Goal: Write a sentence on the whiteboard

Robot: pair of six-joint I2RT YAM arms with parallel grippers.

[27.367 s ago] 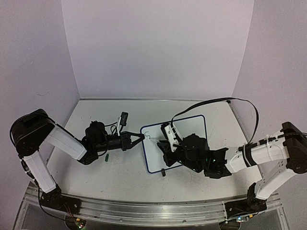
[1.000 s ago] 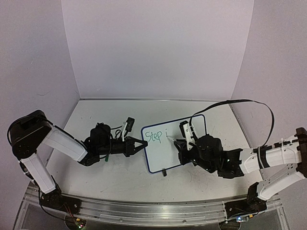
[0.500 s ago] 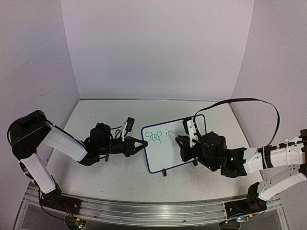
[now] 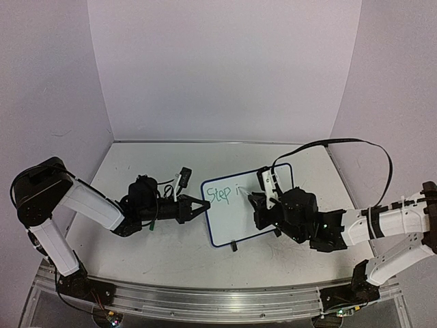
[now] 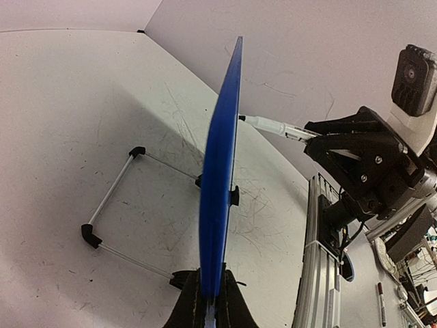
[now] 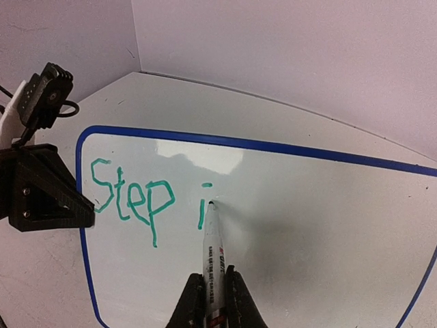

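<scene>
Scuffed white table (image 4: 177, 256) (faint grey scribbles)

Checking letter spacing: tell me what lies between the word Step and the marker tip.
In the right wrist view, only the green i lies there, close beside the marker tip; the rest of the gap after Step is bare whiteboard.

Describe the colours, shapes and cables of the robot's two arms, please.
The left arm and right arm have white shells and black joints. The left end effector and right end effector are black and angular. A black cable loops above the right arm.
</scene>
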